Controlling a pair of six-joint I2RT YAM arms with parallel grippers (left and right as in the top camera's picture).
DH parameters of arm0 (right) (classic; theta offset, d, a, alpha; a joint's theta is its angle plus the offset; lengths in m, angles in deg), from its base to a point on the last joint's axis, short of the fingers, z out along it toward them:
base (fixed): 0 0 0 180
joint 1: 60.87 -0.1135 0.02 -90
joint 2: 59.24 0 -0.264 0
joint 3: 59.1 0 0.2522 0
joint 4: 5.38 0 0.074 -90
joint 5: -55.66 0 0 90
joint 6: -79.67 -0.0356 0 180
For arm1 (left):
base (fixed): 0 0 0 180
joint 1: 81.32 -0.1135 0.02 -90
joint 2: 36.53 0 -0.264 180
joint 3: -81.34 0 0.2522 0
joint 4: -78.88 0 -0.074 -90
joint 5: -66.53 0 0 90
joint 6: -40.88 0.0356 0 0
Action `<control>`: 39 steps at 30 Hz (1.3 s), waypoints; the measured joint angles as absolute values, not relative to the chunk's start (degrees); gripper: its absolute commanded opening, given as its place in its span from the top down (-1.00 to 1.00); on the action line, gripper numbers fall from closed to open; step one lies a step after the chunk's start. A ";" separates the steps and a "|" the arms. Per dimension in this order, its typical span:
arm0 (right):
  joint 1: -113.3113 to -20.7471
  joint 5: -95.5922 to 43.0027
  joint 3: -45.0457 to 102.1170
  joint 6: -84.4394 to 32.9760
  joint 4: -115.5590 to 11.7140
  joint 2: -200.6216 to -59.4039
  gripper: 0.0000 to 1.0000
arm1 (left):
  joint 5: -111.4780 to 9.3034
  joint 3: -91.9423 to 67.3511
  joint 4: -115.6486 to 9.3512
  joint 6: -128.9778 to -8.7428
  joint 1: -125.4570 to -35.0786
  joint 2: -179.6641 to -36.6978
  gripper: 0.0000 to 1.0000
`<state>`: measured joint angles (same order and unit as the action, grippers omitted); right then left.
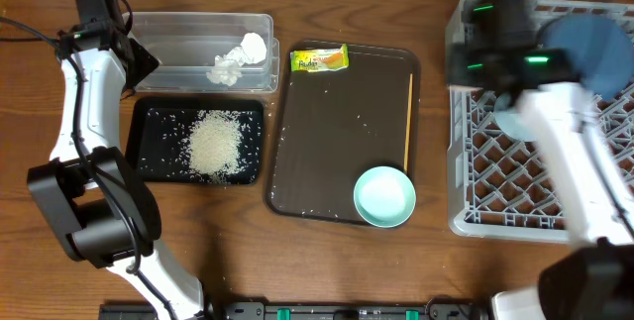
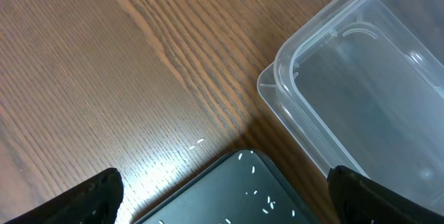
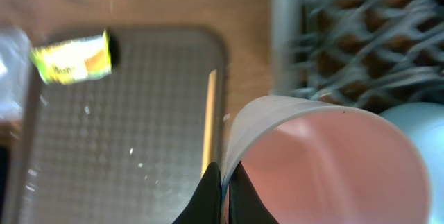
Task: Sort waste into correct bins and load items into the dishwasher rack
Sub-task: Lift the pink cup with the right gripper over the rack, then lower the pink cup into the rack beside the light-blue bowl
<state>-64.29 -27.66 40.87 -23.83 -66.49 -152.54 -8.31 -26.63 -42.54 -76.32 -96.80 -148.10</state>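
Observation:
My right gripper (image 3: 223, 182) is shut on the rim of the pink-and-white cup (image 3: 326, 161) and holds it at the left edge of the grey dishwasher rack (image 1: 466, 161). The dark blue plate (image 1: 594, 48) and a pale blue bowl (image 3: 416, 120) are in the rack. My left gripper (image 2: 222, 207) is open and empty over the corner of the black tray (image 2: 236, 189), beside the clear tub (image 2: 374, 78). The rice heap (image 1: 213, 144) lies in the black tray (image 1: 149, 112). The tissue (image 1: 238, 59) lies in the clear tub (image 1: 178, 33).
The brown serving tray (image 1: 337, 142) sits in the middle. It holds the snack wrapper (image 1: 319, 59), the orange stick (image 1: 409, 122) along its right side and a second pale blue bowl (image 1: 384, 197). Loose grains lie on it.

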 measured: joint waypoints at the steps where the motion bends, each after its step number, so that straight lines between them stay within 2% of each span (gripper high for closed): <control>1: -60.50 -23.53 40.94 -22.82 -66.40 -151.97 0.98 | -8.29 -26.63 -42.56 -76.32 -96.80 -148.10 -0.92; 9: -34.21 9.43 40.09 -14.04 -66.42 -151.90 0.97 | -8.29 -26.63 -42.54 -76.32 -96.80 -148.10 -0.92; 16: -21.05 29.98 34.34 -9.58 -62.71 -155.09 0.97 | -8.29 -26.63 -42.54 -76.32 -96.80 -148.10 -0.92; 21: -16.92 37.17 30.34 -8.38 -59.21 -160.34 0.98 | -8.29 -26.63 -42.56 -76.35 -96.80 -148.10 -0.92; 29: -15.28 48.45 29.11 -8.46 -45.94 -170.26 0.98 | -8.29 -26.63 -42.56 -76.32 -96.80 -148.10 -0.92; 39: -15.28 52.29 29.16 -11.33 -45.77 -175.64 0.98 | -8.29 -26.63 -42.54 -76.32 -96.80 -148.10 -0.92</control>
